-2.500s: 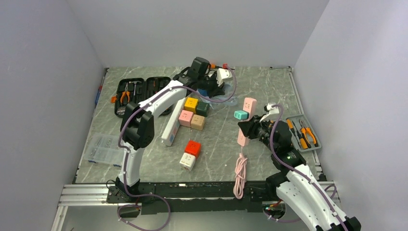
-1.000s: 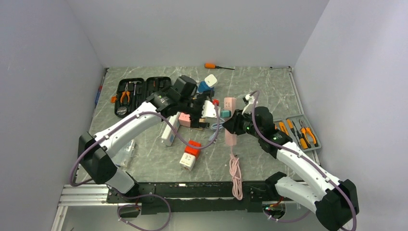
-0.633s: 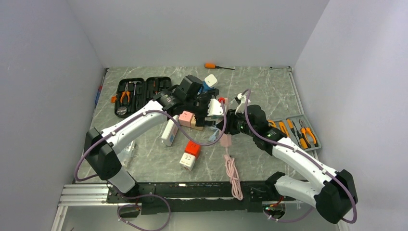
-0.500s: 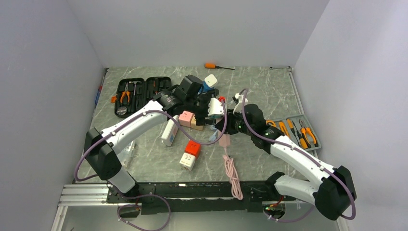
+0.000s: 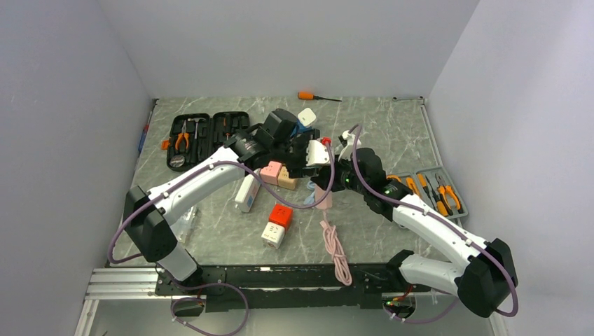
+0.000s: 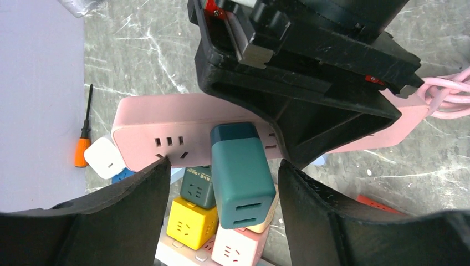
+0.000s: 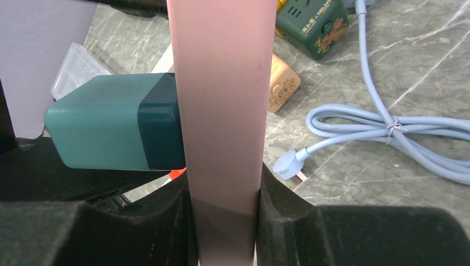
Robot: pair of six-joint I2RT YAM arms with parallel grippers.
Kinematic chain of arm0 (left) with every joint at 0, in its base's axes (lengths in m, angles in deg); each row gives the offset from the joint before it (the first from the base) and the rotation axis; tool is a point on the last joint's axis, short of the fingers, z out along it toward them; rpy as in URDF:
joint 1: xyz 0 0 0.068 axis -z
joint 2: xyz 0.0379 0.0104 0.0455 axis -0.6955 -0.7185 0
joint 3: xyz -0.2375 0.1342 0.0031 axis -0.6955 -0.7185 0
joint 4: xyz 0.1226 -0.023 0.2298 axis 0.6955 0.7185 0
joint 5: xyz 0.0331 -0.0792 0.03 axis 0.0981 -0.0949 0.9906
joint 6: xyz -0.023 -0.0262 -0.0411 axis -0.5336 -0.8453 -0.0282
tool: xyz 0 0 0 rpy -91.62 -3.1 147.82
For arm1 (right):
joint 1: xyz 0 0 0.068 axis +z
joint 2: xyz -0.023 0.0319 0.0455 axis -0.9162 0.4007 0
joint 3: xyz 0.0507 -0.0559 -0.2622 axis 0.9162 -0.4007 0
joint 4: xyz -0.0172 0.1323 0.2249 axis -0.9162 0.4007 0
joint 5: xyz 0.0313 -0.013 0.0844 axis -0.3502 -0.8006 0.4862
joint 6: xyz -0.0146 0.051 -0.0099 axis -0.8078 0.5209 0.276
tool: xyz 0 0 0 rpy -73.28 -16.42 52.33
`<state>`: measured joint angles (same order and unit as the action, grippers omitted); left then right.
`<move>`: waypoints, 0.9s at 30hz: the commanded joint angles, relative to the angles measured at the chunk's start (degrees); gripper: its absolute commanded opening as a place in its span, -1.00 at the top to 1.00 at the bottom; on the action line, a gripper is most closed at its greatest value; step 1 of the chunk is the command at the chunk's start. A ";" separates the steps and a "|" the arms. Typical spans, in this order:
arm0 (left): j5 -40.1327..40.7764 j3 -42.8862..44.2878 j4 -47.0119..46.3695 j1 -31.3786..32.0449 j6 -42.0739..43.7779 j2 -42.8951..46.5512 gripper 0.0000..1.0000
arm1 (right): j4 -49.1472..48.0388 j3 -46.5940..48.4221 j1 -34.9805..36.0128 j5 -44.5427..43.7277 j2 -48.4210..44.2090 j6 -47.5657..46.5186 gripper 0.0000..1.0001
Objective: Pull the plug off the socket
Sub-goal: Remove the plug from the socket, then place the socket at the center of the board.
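Observation:
My right gripper [image 7: 223, 194] is shut on a pink power strip [image 7: 221, 83], the socket, and holds it up off the table. A teal plug [image 7: 111, 122] sticks out of the strip's face. In the left wrist view the strip [image 6: 166, 124] lies across the frame with the teal plug [image 6: 241, 174] pointing toward the camera. My left gripper [image 6: 223, 166] is open, one finger on each side of the plug, with a gap on both sides. In the top view the two grippers meet at mid-table, left [image 5: 308, 157] and right [image 5: 329, 178]. The strip's pink cable [image 5: 335, 245] trails to the near edge.
Coloured cube sockets [image 5: 279, 175] and a white power strip [image 5: 246, 192] lie below the left gripper. A red and white cube pair [image 5: 278, 224] sits nearer. A black tool case [image 5: 203, 133], grey tool tray [image 5: 431, 192], orange screwdriver [image 5: 308, 96] and light blue cable [image 7: 388, 127] lie around.
The right arm has carried the pink strip left to the left gripper. The left gripper's jaws have opened around the teal plug.

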<state>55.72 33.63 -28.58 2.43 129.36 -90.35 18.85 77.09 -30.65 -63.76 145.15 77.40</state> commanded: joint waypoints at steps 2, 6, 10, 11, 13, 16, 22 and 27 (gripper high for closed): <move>2.19 3.18 -1.32 0.74 -1.40 -1.61 -0.38 | -5.36 4.68 0.41 -0.19 -0.19 1.90 1.00; 3.22 3.61 -1.99 1.00 -0.88 -2.07 0.01 | -4.82 4.63 0.35 -0.32 -0.43 1.99 1.00; 6.01 3.78 -2.34 1.67 0.44 -2.37 0.65 | -4.19 4.20 0.41 -1.15 -0.45 2.35 1.00; 6.74 3.87 -2.27 1.86 0.70 -2.59 0.86 | -3.93 4.18 0.40 -1.61 -0.26 2.67 1.00; 8.73 4.27 -1.94 2.38 1.15 -3.03 1.00 | -3.03 4.38 0.31 -2.48 0.21 3.61 1.00; 11.60 5.32 -2.03 2.92 1.18 -3.65 1.00 | -2.33 4.84 0.24 -4.27 1.30 4.69 1.00; 16.05 5.77 -3.70 3.60 0.85 -3.40 1.00 | -0.71 5.62 -4.05 -4.56 3.83 8.91 1.00; 17.80 2.96 -5.89 3.84 1.03 -1.25 1.00 | -1.77 3.58 -9.53 -2.19 5.00 8.89 1.00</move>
<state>69.27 36.53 -31.51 6.08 130.59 -94.19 18.20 79.96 -35.72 -63.65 149.26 84.00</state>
